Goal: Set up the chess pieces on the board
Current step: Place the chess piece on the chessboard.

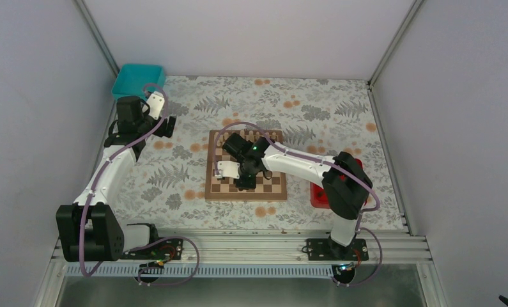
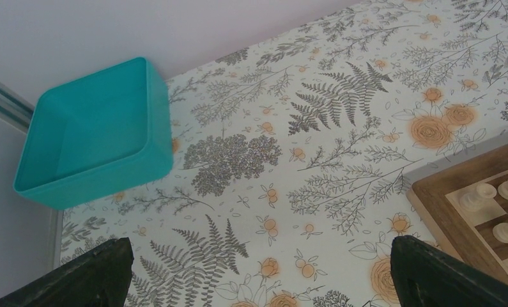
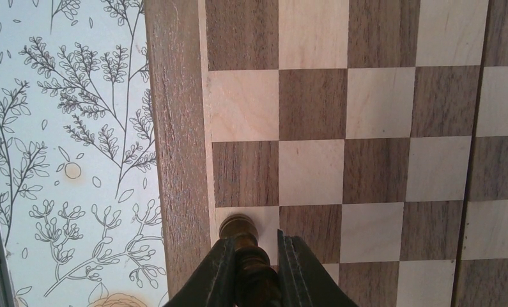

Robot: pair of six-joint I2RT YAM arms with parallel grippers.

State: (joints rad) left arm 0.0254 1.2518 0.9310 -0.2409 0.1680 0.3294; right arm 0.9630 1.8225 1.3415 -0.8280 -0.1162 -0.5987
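Note:
In the right wrist view my right gripper (image 3: 255, 248) is shut on a dark brown chess piece (image 3: 238, 228). The piece's base rests on a light square right beside the brown rim of the board (image 3: 177, 128). In the top view this gripper (image 1: 245, 181) is low over the board (image 1: 246, 195), near its front edge. Several pieces stand along the board's far edge (image 1: 259, 136). My left gripper (image 2: 257, 275) is open and empty above the patterned cloth, left of the board; it also shows in the top view (image 1: 168, 126). Pale cream pieces (image 2: 487, 193) stand at the board corner (image 2: 439, 204).
A teal bin (image 2: 91, 128) stands at the back left corner, also seen from the top (image 1: 138, 80). A red tray (image 1: 317, 195) lies right of the board, partly hidden under the right arm. Grey walls enclose the table on three sides.

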